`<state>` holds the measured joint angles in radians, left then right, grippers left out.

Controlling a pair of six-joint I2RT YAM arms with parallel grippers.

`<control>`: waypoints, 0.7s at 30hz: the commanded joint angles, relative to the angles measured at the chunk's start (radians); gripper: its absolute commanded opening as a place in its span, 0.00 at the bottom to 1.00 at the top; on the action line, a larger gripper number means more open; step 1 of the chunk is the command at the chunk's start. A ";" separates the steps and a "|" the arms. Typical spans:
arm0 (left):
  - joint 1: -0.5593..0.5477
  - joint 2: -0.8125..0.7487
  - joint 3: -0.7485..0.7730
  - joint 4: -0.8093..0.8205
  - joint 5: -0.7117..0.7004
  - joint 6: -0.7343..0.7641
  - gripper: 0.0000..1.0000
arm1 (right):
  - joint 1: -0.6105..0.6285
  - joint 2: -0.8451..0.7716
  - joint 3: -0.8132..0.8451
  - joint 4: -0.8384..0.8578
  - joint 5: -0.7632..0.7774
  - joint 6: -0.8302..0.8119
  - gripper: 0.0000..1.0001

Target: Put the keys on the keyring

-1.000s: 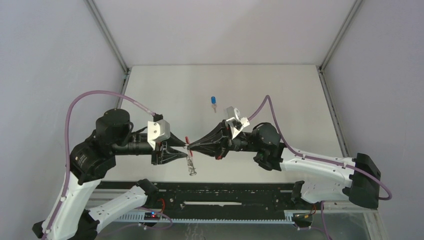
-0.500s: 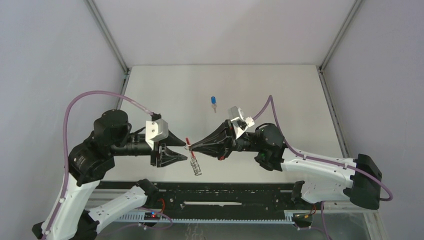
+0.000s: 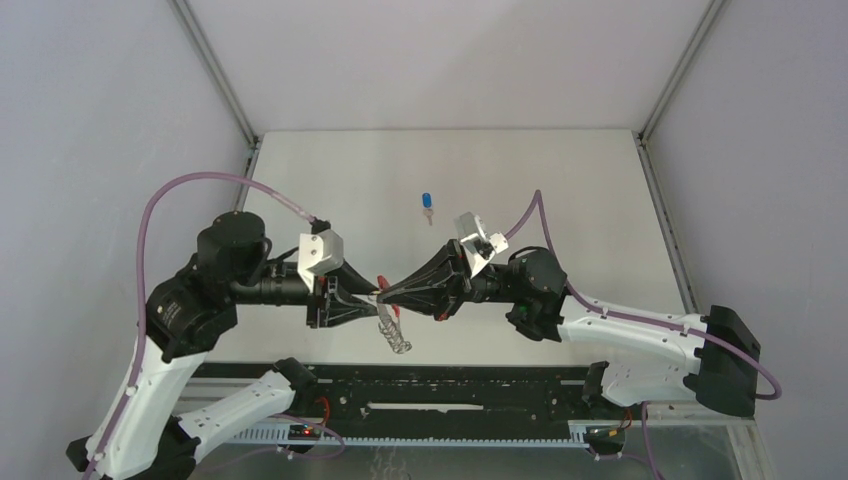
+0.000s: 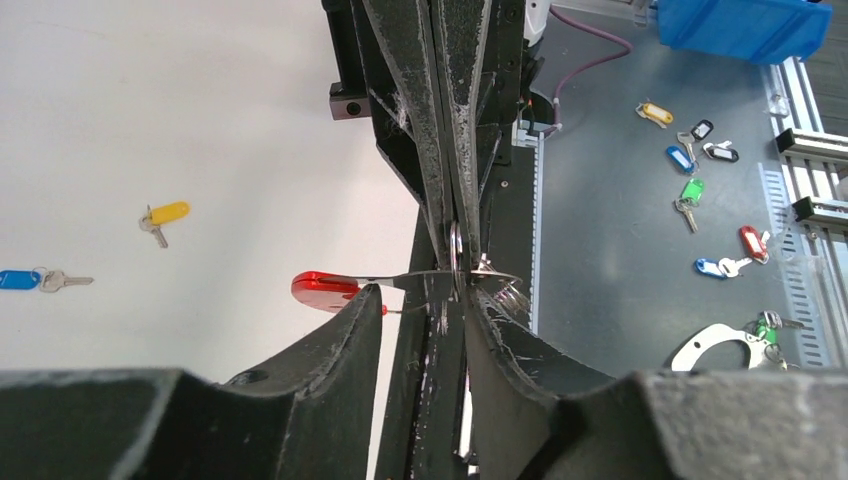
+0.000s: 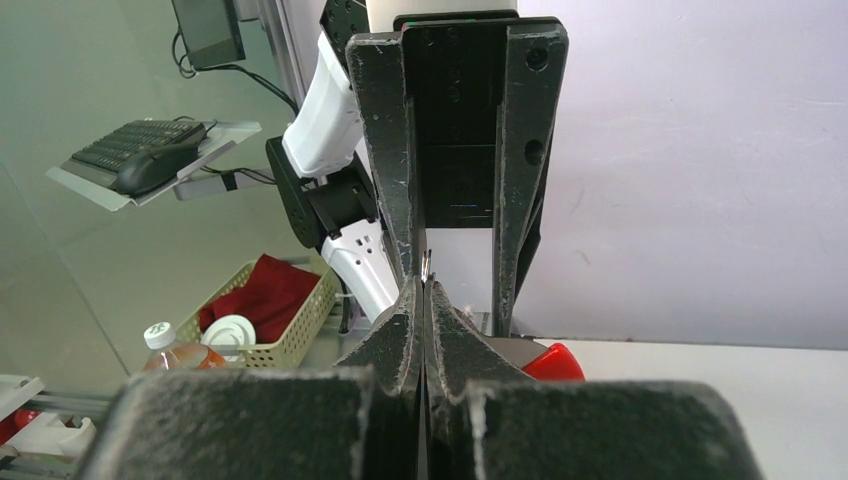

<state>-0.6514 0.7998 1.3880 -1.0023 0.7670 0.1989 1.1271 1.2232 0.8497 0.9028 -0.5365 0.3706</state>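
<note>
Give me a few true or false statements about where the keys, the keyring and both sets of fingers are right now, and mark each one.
1. The right arm's fingers are pressed together on the grey metal ring. True.
2. The blue-headed metal key already hangs on that ring. False: it lies on the white table, apart from both arms.
3. The yellow-headed metal key lies loose on the table. True.
4. The left arm's fingers are pressed fully together. False: they stand apart, with the ring between them.
5. The red oval plastic tag lies beside the blue-headed key. False: it is at the ring, where the two arms meet.
</note>
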 commanded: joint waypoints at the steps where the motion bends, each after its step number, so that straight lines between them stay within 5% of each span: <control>1: 0.002 -0.001 0.051 0.019 0.049 -0.010 0.40 | -0.003 -0.004 0.006 0.060 0.004 0.014 0.00; 16: 0.001 -0.011 0.051 0.024 0.057 0.009 0.20 | -0.001 0.016 0.025 0.044 -0.011 0.009 0.00; 21: 0.001 -0.018 0.033 0.046 0.045 0.006 0.05 | 0.009 0.022 0.038 0.021 -0.023 -0.007 0.00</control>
<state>-0.6514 0.7948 1.4067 -1.0054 0.7971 0.2047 1.1278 1.2385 0.8501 0.9100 -0.5434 0.3695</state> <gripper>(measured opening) 0.099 0.006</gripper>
